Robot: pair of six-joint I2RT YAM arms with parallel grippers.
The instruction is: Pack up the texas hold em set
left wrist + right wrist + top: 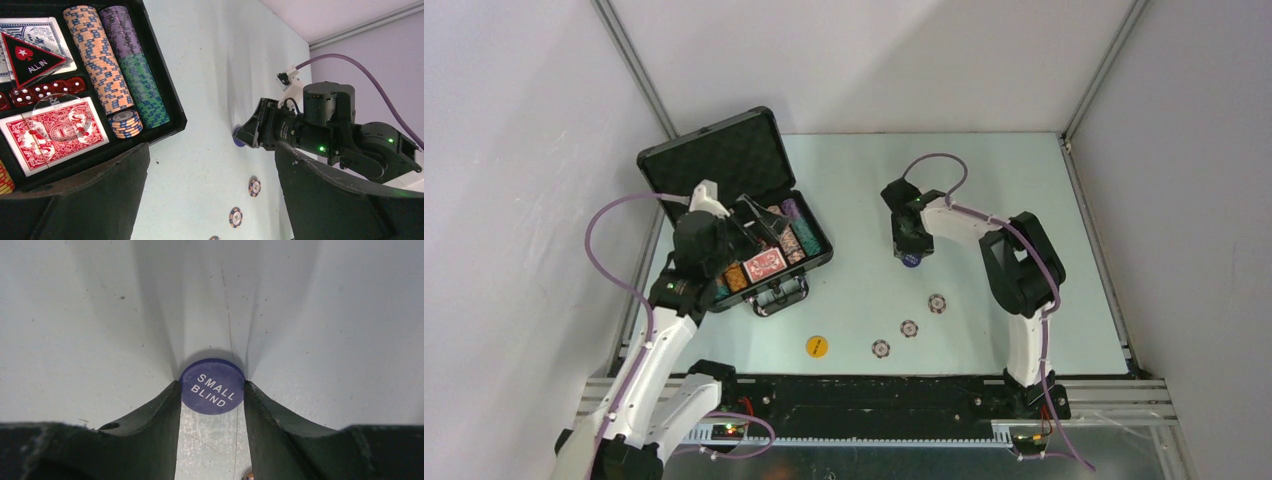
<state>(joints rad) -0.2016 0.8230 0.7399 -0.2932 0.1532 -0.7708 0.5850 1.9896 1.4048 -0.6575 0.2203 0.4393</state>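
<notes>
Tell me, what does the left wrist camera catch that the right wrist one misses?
Left wrist only: the open case holding chip stacks, a red deck and dice; loose chips on the table; the right gripper seen from outside. Right wrist only: the words SMALL BLIND on the blue disc, pinched between that gripper's fingers. Both: the table and the blue disc, though the left wrist sees just a sliver of it.
</notes>
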